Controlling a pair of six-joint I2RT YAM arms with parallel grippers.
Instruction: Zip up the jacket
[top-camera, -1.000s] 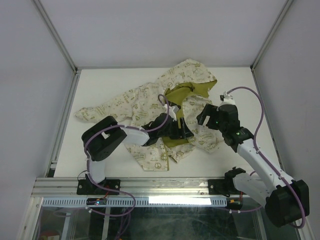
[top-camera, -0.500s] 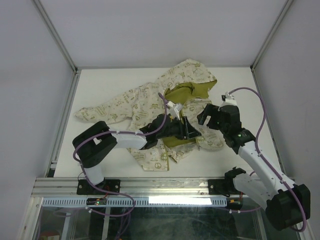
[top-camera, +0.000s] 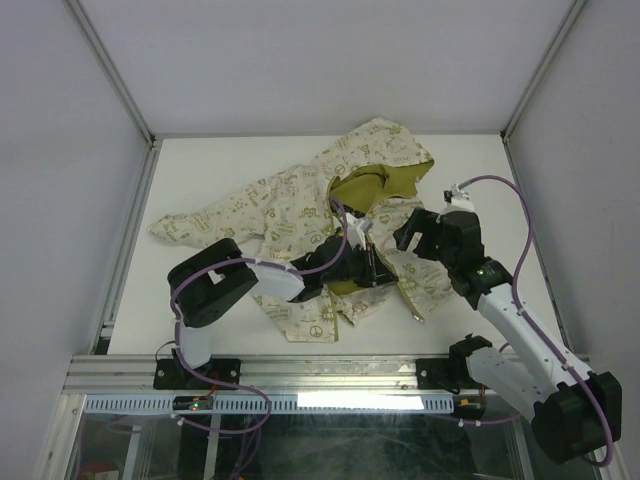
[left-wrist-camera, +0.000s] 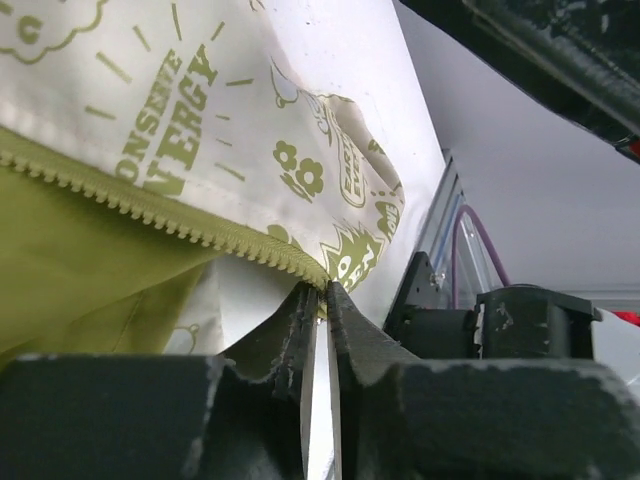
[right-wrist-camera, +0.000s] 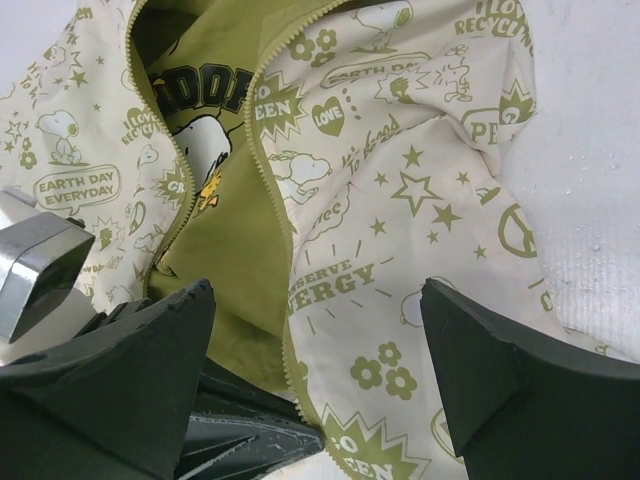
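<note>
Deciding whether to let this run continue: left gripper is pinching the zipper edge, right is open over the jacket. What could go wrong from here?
1. The left gripper pinches the zipper edge only partway along; a pull could well slip it free.
2. The right gripper hangs open close beside the left one over the jacket; moving in may knock the two together.

I have the small cream fabric jacket with olive-green printed motifs (top-camera: 290, 200) lying mid-table on the white table (top-camera: 220, 160), its hood (top-camera: 385, 148) toward the far right and one sleeve (top-camera: 190, 222) stretched out left. My left hand (top-camera: 372, 268) sits at the near front opening, pinched on the zipper edge (left-wrist-camera: 200, 225). My right hand (top-camera: 410, 236) hovers just right of it, spread over the right front panel.
</note>
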